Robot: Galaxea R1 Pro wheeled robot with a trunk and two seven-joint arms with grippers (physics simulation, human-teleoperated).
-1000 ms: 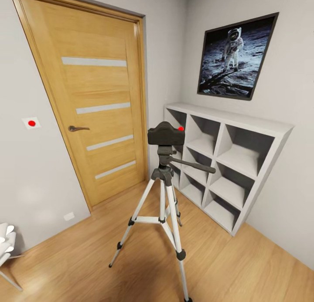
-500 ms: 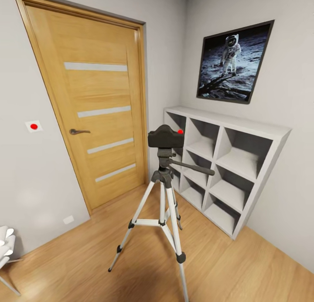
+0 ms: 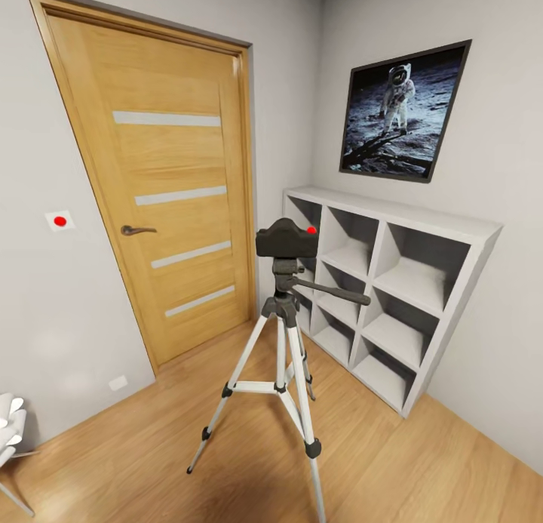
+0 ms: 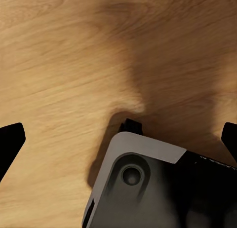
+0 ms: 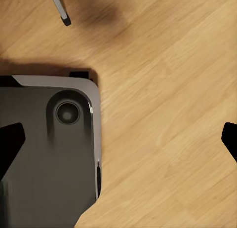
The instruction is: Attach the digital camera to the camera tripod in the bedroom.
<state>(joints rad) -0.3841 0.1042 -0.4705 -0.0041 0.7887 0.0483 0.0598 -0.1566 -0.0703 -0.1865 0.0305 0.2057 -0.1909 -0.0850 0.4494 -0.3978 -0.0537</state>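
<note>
In the head view the digital camera (image 3: 285, 240), a chunky black body with a red dot at its top right corner, sits on the head of the camera tripod (image 3: 280, 334). The tripod stands on the wood floor before the door, its pan handle (image 3: 332, 290) pointing right. My left gripper (image 4: 118, 141) hangs open over bare floor, its dark fingertips (image 4: 10, 144) far apart. My right gripper (image 5: 118, 139) is open too, with nothing between its fingertips (image 5: 229, 139). One tripod foot (image 5: 60, 8) shows in the right wrist view.
This is the bedroom: a wooden door (image 3: 166, 206) at the left, white cube shelves (image 3: 385, 281) along the right wall, an astronaut poster (image 3: 400, 112) above them. A white wall plate (image 3: 59, 221) with a red dot is left of the door. My grey base (image 5: 49, 154) shows below both grippers.
The whole head picture has shifted slightly, so the camera moved. The digital camera and the tripod stand as before.
</note>
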